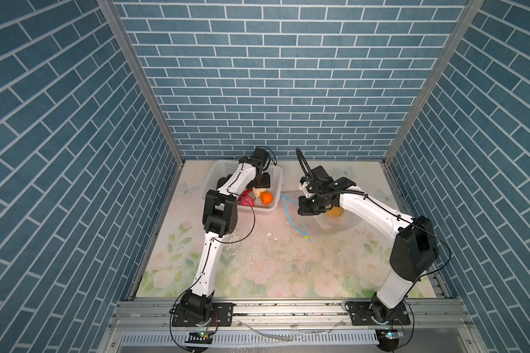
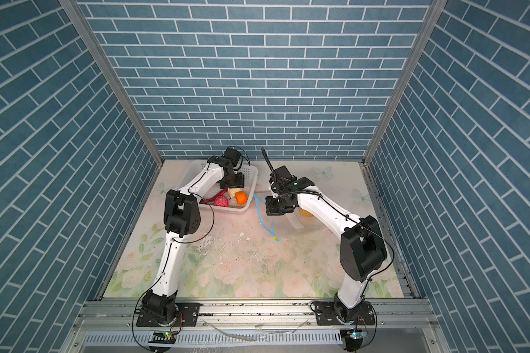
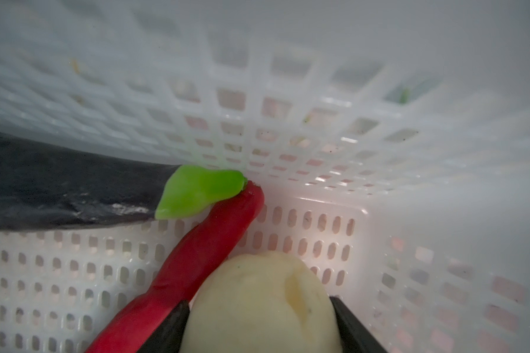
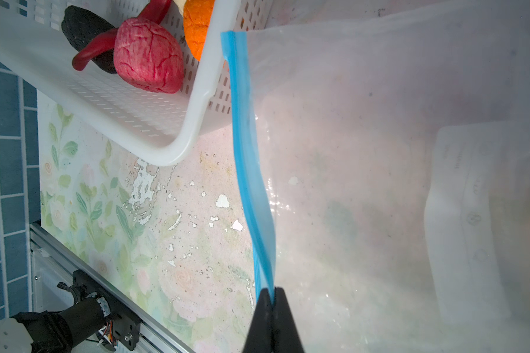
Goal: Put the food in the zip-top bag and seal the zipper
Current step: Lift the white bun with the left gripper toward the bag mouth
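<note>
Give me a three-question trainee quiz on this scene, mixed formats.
1. True or false: the right end effector pinches the zipper.
2. The left end effector straddles: A) nothing, B) cream lump, C) zipper.
3. Where does the pink lump lie?
Key: 1 true; 2 B; 3 in the basket.

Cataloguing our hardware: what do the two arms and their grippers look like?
The left arm and right arm have white link shells, black joint housings and thin black cables. The left gripper and right gripper are black, with tapered jaws.
</note>
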Robot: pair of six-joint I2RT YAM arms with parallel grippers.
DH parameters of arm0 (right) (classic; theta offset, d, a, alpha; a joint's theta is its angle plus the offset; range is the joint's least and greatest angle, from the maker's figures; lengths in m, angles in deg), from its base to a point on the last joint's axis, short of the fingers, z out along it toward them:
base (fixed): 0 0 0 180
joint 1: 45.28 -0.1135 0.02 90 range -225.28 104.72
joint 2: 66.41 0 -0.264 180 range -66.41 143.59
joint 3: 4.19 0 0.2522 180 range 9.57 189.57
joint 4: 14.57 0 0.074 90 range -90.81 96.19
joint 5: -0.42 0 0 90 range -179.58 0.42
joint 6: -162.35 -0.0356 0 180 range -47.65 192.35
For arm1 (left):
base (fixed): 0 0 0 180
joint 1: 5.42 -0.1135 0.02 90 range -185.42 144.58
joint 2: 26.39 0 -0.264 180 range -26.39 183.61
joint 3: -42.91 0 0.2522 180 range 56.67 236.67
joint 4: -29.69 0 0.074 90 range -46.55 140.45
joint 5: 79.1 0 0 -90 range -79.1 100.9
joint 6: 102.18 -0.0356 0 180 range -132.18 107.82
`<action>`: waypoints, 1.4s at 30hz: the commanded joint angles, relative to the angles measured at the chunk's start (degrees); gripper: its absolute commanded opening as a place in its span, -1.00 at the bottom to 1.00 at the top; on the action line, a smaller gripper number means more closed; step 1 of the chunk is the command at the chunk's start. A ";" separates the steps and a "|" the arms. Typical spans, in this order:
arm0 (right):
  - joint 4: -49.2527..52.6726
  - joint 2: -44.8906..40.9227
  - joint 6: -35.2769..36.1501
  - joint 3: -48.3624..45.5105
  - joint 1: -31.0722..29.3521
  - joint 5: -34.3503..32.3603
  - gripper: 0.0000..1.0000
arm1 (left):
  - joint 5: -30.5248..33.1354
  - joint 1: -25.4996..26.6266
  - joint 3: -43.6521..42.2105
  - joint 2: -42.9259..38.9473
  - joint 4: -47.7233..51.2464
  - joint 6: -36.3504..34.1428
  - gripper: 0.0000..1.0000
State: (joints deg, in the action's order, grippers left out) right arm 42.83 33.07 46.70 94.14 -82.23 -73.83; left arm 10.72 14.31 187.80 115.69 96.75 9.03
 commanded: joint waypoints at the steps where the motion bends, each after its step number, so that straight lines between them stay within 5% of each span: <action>1: 0.34 0.27 -0.03 2.04 0.44 0.19 -1.00 | -0.43 -0.30 -0.30 -2.98 1.99 -0.18 0.22; 15: 1.39 -2.38 0.45 2.76 1.13 -2.04 -1.00 | -0.89 -0.30 -9.43 -13.85 -0.99 1.49 0.10; 25: -1.70 -4.42 -1.97 0.71 1.19 -2.39 -1.00 | -8.74 1.37 -25.48 -27.37 -10.72 7.62 -0.02; 42: -14.92 -8.37 -11.31 -5.85 1.36 -3.88 -1.00 | -20.23 5.00 -48.40 -45.54 -28.78 31.05 -0.05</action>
State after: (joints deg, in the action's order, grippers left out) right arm 32.12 26.78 39.08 90.27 -81.21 -76.45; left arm -7.38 18.00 141.60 72.17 73.34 33.14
